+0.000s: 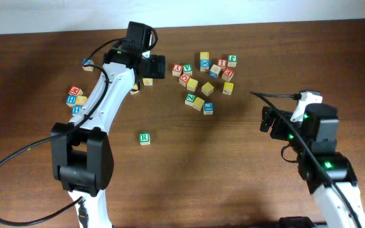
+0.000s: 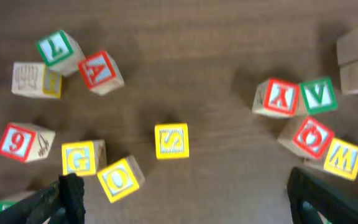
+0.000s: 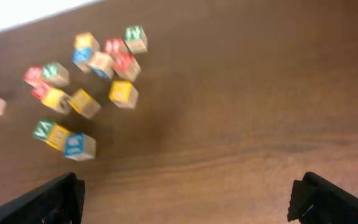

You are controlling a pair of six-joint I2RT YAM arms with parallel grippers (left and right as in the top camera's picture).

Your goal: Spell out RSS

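Observation:
The green R cube point(image 1: 144, 138) stands alone on the table, near the front of the left arm. A yellow S cube point(image 1: 147, 81) lies just by my left gripper point(image 1: 153, 68); in the left wrist view this S cube point(image 2: 171, 141) sits ahead of the open, empty jaws point(image 2: 185, 202), centred between them. Several yellow-faced cubes lie in the middle cluster point(image 1: 204, 82); their letters are too small to read. My right gripper point(image 1: 268, 120) is open and empty over bare table at the right point(image 3: 188, 199).
Yellow G point(image 2: 78, 158) and O point(image 2: 118, 180) cubes lie close to the left finger. Red Y point(image 2: 278, 97), green V point(image 2: 319, 95) and yellow W point(image 2: 344, 157) cubes lie to the right. More cubes lie at the far left point(image 1: 76, 100).

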